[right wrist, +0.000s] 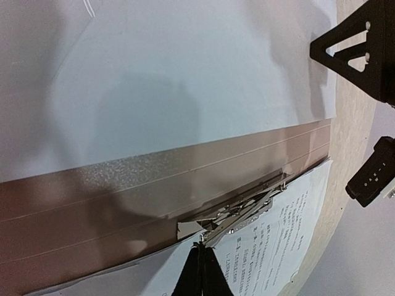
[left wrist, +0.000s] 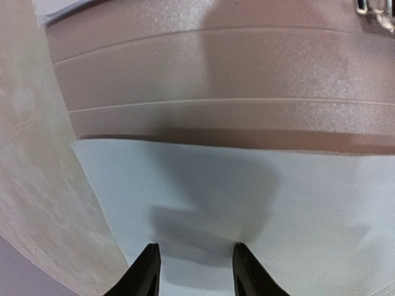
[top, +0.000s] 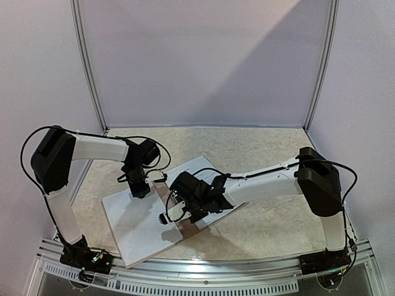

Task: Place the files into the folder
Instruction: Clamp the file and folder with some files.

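My left gripper [left wrist: 194,250] had its two dark fingers apart, pointing down at a blank sheet [left wrist: 247,185]. The sheet lay white side up, directly under the fingertips. A shadow sat between them. I could not tell whether the tips touched the paper.

Just ahead of those fingertips the sheet's edge ended. Past it showed the brown folder [left wrist: 216,61], lying open and flat, with two pale crease lines running across its spine. Off to the left of my left fingers was the beige speckled table [left wrist: 31,154].

My right gripper [right wrist: 200,250] had its fingers pressed together into one narrow dark wedge. Their tips met the near end of the metal clip [right wrist: 237,213], and they looked pinched on its thin lever. The clip lay along the edge of the folder's brown spine, slanting up and to the right from my right fingertips.

To the right of the clip, a printed sheet [right wrist: 296,228] lay text side up, with its edge tucked at the clip. Beyond the spine from my right gripper was the blank sheet, with my left gripper above its far right corner.

From above, both grippers were low over the open folder, near each other. The left was on the blank-sheet side, and the right was at the spine.
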Available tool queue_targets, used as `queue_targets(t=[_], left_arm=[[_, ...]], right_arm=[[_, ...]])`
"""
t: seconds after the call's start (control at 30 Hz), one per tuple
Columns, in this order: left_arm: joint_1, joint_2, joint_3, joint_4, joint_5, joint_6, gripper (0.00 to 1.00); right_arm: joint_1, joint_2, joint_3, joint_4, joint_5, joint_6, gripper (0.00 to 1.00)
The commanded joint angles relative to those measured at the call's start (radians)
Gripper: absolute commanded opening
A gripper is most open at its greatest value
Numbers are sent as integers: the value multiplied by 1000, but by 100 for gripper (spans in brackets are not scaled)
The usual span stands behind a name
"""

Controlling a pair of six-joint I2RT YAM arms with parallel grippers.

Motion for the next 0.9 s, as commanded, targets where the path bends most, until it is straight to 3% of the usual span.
queue_targets(t=[0.0,0.87], left_arm=[[-11,65,-23,9,47,5,42],[-13,65,-23,9,44,3,42]], right_arm=[[-11,84,-54,-174,-2,14,0],[-23,166,-45,-222,-8,47,0]])
